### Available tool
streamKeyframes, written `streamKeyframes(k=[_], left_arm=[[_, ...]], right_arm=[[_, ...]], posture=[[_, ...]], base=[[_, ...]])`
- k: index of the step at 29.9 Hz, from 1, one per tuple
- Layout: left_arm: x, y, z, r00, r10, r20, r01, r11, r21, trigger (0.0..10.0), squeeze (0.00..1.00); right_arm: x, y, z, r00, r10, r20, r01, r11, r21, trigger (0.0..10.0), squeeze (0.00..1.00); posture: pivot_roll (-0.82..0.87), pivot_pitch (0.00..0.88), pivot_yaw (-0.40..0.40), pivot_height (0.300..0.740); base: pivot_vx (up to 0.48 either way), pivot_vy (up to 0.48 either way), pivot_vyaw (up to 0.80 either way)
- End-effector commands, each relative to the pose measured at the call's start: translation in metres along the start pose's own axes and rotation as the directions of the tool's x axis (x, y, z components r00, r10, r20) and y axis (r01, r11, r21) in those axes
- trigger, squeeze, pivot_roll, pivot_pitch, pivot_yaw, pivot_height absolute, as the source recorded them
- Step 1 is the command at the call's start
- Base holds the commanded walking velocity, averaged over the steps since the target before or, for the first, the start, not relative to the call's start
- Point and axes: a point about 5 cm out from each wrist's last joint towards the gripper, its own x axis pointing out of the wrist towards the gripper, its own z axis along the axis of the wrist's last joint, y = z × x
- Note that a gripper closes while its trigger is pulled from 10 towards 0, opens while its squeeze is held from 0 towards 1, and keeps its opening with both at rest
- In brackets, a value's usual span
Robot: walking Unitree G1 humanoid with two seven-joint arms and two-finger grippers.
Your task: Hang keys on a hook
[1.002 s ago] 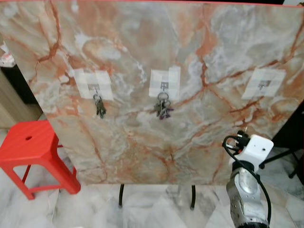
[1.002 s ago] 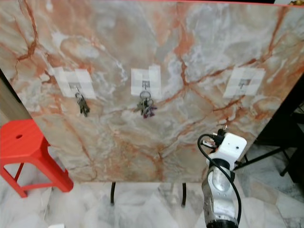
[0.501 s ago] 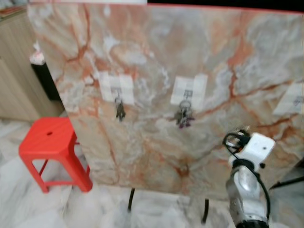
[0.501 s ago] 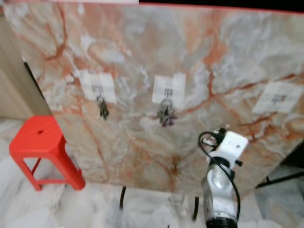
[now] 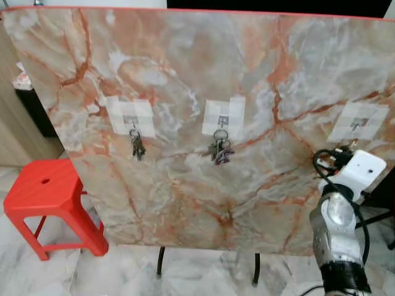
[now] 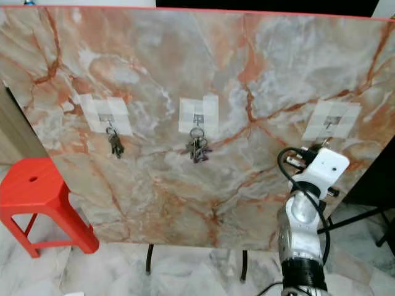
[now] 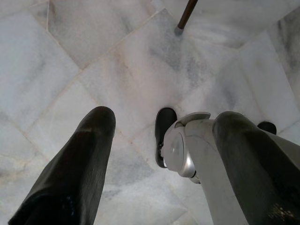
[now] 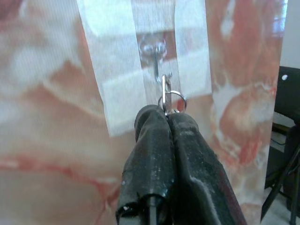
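The red plastic stool [image 5: 43, 197] stands left of the marble board [image 5: 185, 74]. Keys hang on the left hook [image 5: 131, 125] and the middle hook [image 5: 220, 123], as they did a second ago. The left gripper [image 7: 159, 136] hangs open over the floor. The right gripper [image 8: 165, 115], raised since then, pinches a key ring [image 8: 169, 99] just below the right hook [image 8: 156, 56].

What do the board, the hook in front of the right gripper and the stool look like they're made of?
Board: marble-look panel, glossy orange veins; could be printed.
Hook: shiny thin metal, under clear tape.
Stool: red moulded plastic, smooth.
Right gripper pinches a metal key ring.
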Motion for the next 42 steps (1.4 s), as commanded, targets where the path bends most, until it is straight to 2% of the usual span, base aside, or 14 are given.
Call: streamKeyframes(k=[1,15,27,42], left_arm=[[0.0,0.001,0.0,1.0,0.0,-0.002,0.001,1.0,0.013,10.0,0.0],[0.001,-0.002,0.003,1.0,-0.002,0.01,0.002,1.0,0.014,10.0,0.0],[-0.001,0.005,0.001,1.0,0.01,0.007,-0.01,1.0,0.012,10.0,0.0],[0.0,0.002,0.004,1.0,0.004,0.015,-0.004,1.0,0.019,10.0,0.0]], right_arm=[[0.005,-0.001,0.004,1.0,-0.01,0.014,0.01,1.0,0.007,10.0,0.0],[0.014,0.002,0.012,0.999,-0.016,0.046,0.015,1.0,0.007,10.0,0.0],[0.025,0.001,0.019,0.998,-0.018,0.068,0.018,1.0,0.004,10.0,0.0],[0.024,-0.002,0.008,1.0,-0.018,0.008,0.018,1.0,0.003,10.0,0.0]], posture=[[0.01,0.0,-0.026,0.74],[0.02,0.0,-0.021,0.74],[0.02,0.0,-0.019,0.74],[0.02,0.0,-0.014,0.74]], base=[[0.0,0.0,0.0],[0.0,0.0,0.0],[0.0,0.0,0.0],[0.0,0.0,0.0]])
